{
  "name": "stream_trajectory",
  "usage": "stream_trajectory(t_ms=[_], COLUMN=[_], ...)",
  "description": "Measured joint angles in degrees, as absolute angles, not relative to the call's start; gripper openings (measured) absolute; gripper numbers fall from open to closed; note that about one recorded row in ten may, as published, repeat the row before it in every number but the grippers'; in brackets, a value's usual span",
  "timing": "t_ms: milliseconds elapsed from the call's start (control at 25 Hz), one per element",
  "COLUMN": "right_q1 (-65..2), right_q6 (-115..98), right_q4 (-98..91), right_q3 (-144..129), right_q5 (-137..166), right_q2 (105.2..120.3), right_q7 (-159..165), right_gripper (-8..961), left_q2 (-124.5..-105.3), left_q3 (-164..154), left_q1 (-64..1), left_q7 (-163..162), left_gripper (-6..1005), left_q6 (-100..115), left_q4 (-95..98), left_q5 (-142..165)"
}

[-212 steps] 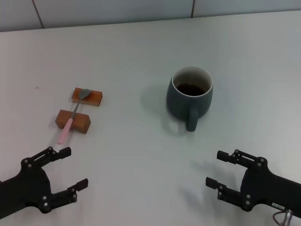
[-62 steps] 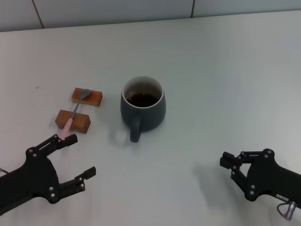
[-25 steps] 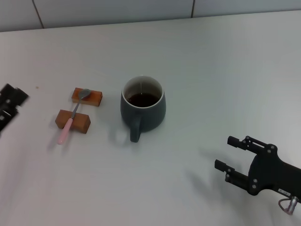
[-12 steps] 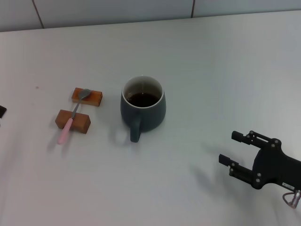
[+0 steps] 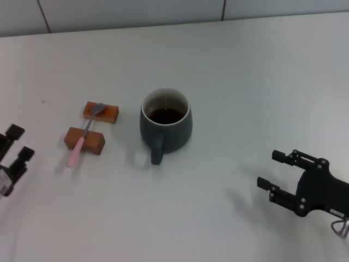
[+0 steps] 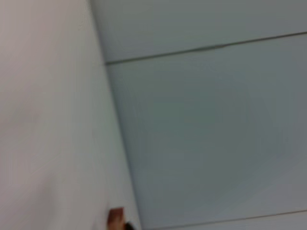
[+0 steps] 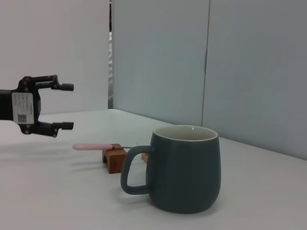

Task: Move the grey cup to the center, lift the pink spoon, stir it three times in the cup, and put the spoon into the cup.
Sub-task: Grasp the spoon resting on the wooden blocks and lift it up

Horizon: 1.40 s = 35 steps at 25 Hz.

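Observation:
The grey cup (image 5: 165,124) stands upright mid-table with dark liquid inside and its handle toward me; it also shows in the right wrist view (image 7: 184,167). The pink spoon (image 5: 76,150) lies across two orange-brown wooden blocks left of the cup, bowl on the far block; its handle shows in the right wrist view (image 7: 91,146). My left gripper (image 5: 20,142) is open and empty at the left edge, left of the spoon's handle, and it shows in the right wrist view (image 7: 64,106). My right gripper (image 5: 270,169) is open and empty at the front right, apart from the cup.
The far block (image 5: 101,112) and the near block (image 5: 84,139) hold the spoon off the white table (image 5: 245,82). A tiled wall runs along the table's back edge. The left wrist view shows wall, table and a block corner (image 6: 116,218).
The cup went from the right to the middle. My left gripper swung out past the left edge and has come back in left of the spoon. My right gripper drew back to the right.

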State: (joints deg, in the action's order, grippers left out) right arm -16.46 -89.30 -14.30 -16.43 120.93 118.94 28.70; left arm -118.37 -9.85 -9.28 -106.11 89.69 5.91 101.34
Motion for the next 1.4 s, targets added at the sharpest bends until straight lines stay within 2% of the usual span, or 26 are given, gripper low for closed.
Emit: stream_trajectory(t_ms=[1400], right_q1=[-18.43], right_q6=[-86.59], right_q4=[-14.69], right_q3=[-17.02], right_q5=[121.21], right_q2=[118.82], right_q7=[31.65], right_gripper=[658], left_q2=[-118.73], left_q3=[-12.63], left_q1=[-11.59], left_q7=[-110.19], left_gripper=[791], left_q6=[81.62], left_q4=[-1.98], left_q5=[101.33])
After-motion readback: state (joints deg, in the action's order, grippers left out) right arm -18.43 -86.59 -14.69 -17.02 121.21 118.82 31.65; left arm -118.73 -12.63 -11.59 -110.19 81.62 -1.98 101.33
